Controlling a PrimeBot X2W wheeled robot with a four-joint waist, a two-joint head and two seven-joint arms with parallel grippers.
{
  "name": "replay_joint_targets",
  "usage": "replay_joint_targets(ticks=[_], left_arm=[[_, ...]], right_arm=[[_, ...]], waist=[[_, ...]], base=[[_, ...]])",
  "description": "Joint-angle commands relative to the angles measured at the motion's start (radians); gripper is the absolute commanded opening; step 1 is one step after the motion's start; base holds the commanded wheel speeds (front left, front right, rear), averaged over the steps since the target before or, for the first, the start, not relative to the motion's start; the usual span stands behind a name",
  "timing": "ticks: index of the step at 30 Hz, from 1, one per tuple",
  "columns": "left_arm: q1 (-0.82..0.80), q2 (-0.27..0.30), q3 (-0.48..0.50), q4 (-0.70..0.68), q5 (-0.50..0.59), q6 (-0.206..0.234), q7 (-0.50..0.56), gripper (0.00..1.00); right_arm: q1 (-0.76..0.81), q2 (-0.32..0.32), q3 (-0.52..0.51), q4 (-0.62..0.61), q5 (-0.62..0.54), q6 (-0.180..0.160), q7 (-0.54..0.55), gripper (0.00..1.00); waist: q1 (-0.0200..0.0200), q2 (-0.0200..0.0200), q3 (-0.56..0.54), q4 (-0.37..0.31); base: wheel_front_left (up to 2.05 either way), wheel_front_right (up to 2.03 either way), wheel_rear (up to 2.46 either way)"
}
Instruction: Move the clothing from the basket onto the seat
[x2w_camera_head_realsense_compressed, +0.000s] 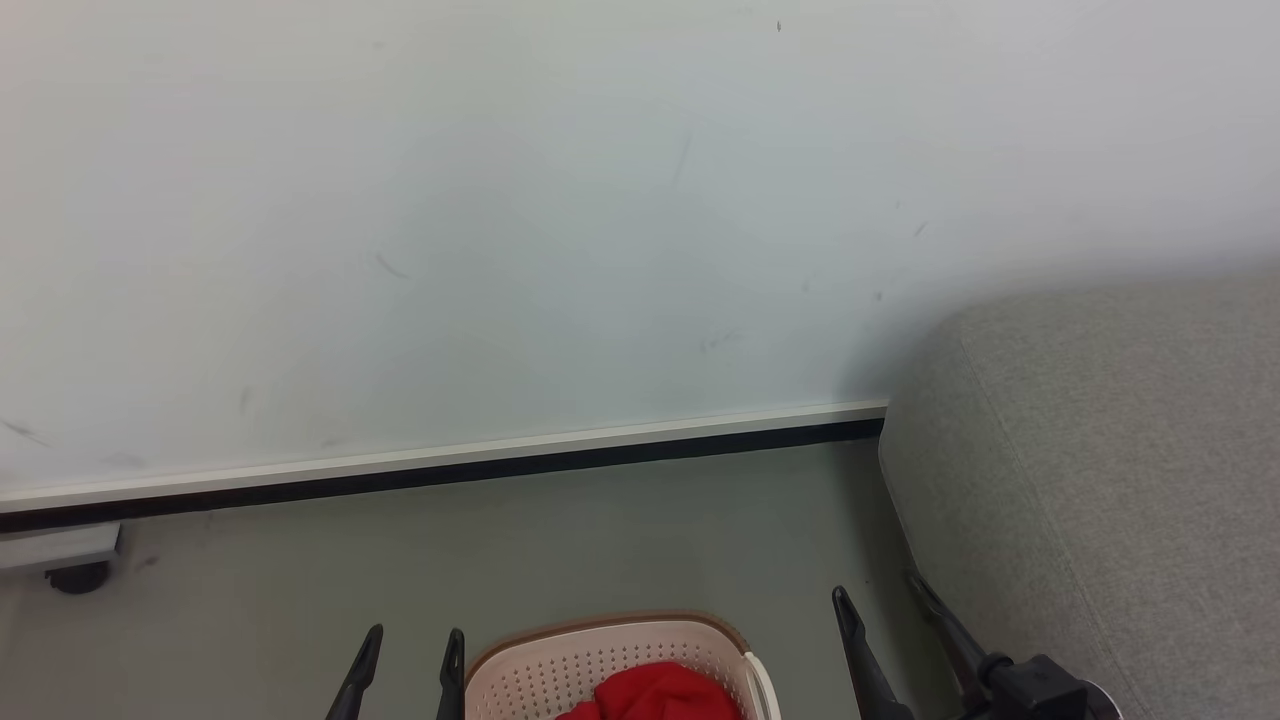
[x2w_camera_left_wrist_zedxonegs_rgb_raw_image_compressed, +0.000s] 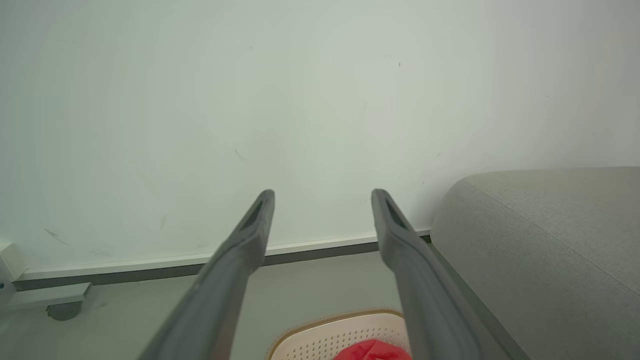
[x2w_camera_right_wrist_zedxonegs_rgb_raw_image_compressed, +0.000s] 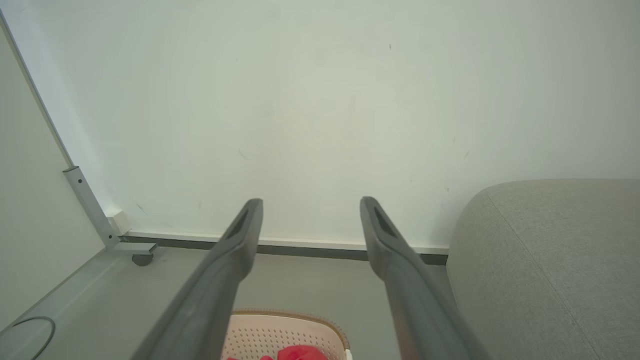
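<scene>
Head cam looks fwd & down at wall (x2w_camera_head_realsense_compressed: 500, 200) & floor (x2w_camera_head_realsense_compressed: 600, 540). Both wrist cams face same wall, none close; all 3 share basket (x2w_camera_head_realsense_compressed: 540, 670), seat (x2w_camera_head_realsense_compressed: 1100, 450).

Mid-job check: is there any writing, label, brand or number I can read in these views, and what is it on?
No text can be read in any view.
The basket: plain perforated plastic, no mark.
The clothing: the part in sight is plain red, no label visible.
The seat: plain grey weave.
The wall: scuff marks, no signs.
</scene>
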Motion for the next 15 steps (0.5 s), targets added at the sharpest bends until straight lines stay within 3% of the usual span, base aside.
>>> replay_joint_targets(ticks=[1,15], left_arm=[[0.011,0.003,0.004,0.003,0.003,0.0,-0.005,1.0],[0.016,0.003,-0.007,0.017,-0.025,-0.012,-0.005,1.0]], right_arm=[[0.001,0.001,0.0,0.0,-0.005,0.001,-0.004,1.0],[-0.011,-0.009,0.001,-0.004,0.004,0.001,-0.004,1.0]], waist=[[0.0,0.0,0.001,0.0],[0.0,0.0,0.006,-0.011]], base=[[0.0,0.0,0.0],[0.0,0.0,0.0]])
